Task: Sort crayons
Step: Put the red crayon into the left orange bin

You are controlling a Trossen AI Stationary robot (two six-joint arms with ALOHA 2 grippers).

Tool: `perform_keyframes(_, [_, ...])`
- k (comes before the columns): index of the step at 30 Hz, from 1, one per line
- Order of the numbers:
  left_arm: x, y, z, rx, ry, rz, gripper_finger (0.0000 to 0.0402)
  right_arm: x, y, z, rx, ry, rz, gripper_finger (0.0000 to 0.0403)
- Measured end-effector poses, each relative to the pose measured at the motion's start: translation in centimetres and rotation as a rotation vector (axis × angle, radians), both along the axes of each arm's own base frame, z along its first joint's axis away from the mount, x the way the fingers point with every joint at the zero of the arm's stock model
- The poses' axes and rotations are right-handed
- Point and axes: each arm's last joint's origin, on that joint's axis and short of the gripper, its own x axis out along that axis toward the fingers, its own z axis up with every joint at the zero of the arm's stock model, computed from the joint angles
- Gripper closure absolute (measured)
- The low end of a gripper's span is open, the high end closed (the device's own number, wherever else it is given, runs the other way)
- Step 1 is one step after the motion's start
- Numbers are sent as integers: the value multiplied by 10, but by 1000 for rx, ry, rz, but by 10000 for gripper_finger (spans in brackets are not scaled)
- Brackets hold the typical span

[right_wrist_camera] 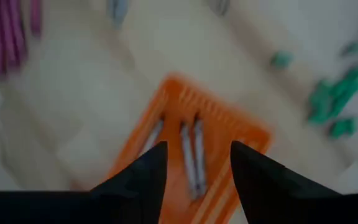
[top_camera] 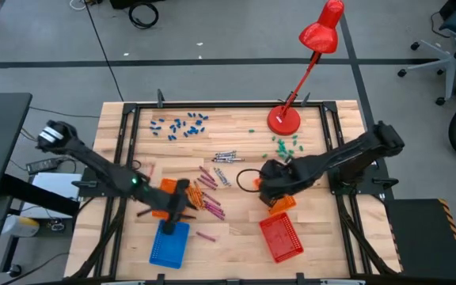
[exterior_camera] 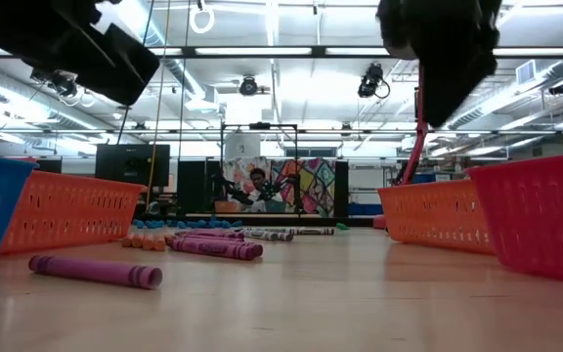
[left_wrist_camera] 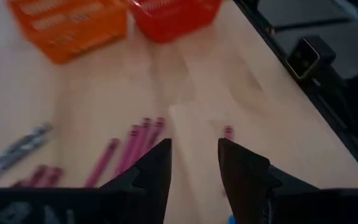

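Observation:
Magenta crayons (top_camera: 209,192) lie loose at the table's middle, and grey ones (top_camera: 226,156) lie farther back. My left gripper (left_wrist_camera: 194,163) hangs open above the table beside the magenta crayons (left_wrist_camera: 140,135), next to the left orange basket (top_camera: 167,188). My right gripper (right_wrist_camera: 197,165) is open above the right orange basket (right_wrist_camera: 191,149), and nothing is between its fingers. Three grey crayons (right_wrist_camera: 190,155) lie on that basket's floor. One magenta crayon (exterior_camera: 96,271) lies alone near the front edge.
A blue basket (top_camera: 169,242) and a red basket (top_camera: 281,237) stand near the front edge. Blue pieces (top_camera: 180,125) and green pieces (top_camera: 287,145) are scattered at the back. A red desk lamp (top_camera: 284,119) stands at the back right.

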Motion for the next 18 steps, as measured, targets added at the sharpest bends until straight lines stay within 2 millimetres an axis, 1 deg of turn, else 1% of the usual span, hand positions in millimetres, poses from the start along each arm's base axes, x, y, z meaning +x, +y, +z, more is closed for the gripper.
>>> perform_keyframes(3, [14, -21, -3, 31, 59, -10, 259, -6, 3, 12, -102, -100, -13, 224])
perform_keyframes(7, [35, -41, -8, 103, 167, 29, 259, -8, 11, 21, -145, -200, 3, 224])
perform_keyframes(10, [50, -52, -8, 131, 247, 55, 259, -7, 16, 25, -185, -253, 32, 225])
perform_keyframes(12, [61, -59, -9, 152, 293, 65, 259, -8, 21, 26, -241, -280, 55, 225])
perform_keyframes(18, [83, -74, -18, 210, 383, 64, 259, -7, 34, 34, -424, -386, 101, 225])
